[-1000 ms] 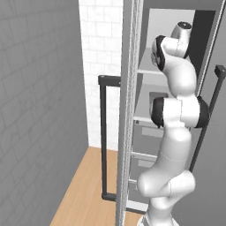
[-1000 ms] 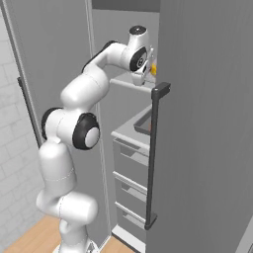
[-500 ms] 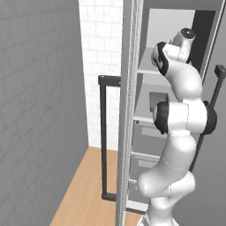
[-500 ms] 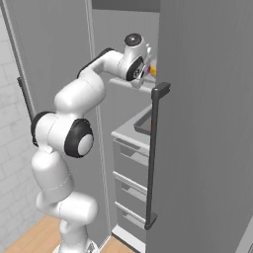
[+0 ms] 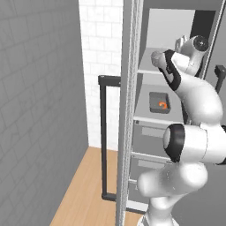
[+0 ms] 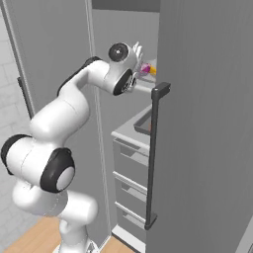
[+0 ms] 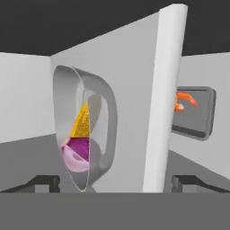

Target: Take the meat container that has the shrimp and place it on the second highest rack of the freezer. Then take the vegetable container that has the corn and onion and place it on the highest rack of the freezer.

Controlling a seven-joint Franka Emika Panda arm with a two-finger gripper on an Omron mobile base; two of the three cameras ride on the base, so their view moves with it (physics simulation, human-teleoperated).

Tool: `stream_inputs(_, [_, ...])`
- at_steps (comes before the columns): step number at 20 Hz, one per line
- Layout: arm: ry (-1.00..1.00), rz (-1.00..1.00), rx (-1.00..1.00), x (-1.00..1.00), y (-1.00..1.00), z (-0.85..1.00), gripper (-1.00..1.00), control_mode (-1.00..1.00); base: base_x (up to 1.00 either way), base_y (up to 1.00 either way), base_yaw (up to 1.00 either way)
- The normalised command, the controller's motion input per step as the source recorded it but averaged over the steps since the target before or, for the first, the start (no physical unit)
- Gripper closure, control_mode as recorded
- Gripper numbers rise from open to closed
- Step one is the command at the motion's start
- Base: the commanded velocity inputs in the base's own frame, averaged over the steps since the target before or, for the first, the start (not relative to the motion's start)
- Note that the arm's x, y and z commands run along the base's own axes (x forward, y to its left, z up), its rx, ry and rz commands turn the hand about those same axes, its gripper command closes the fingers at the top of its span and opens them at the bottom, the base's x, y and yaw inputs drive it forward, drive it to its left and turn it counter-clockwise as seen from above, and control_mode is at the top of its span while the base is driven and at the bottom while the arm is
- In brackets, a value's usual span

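The freezer stands open. The vegetable container, a grey pan, sits on the highest rack with the corn and the purple onion in it. Both the onion and the corn also show in the right base view. One shelf lower lies the meat container with the shrimp; the shrimp appears past the shelf board in the hand view. My gripper is open, a little back from the pan, holding nothing. It hovers by the top shelf.
The freezer door's dark bar handle hangs just right of my arm. Another dark handle stands to the left on the open door. Grey drawers lie below the shelves. A white tiled wall and a wooden floor lie to the left.
My hand has drawn back from the top shelf, away from the vegetable container, which stays on the rack. The jaws stay wide.
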Motion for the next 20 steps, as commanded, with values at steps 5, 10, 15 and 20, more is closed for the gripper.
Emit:
stream_inputs(5, [0.00,0.05,0.00,-1.00,0.27,0.09,-1.00,-1.00,0.00,0.00,0.00])
stream_inputs(10, [-0.03,0.04,0.00,-1.00,0.32,-0.01,-1.00,-1.00,0.00,0.00,0.00])
stream_inputs(15, [-0.01,0.03,0.00,-1.00,0.30,-0.43,-1.00,-1.00,0.00,0.00,0.00])
stream_inputs(20, [0.02,0.00,0.00,-1.00,0.02,-0.61,-1.00,-1.00,0.00,0.00,0.00])
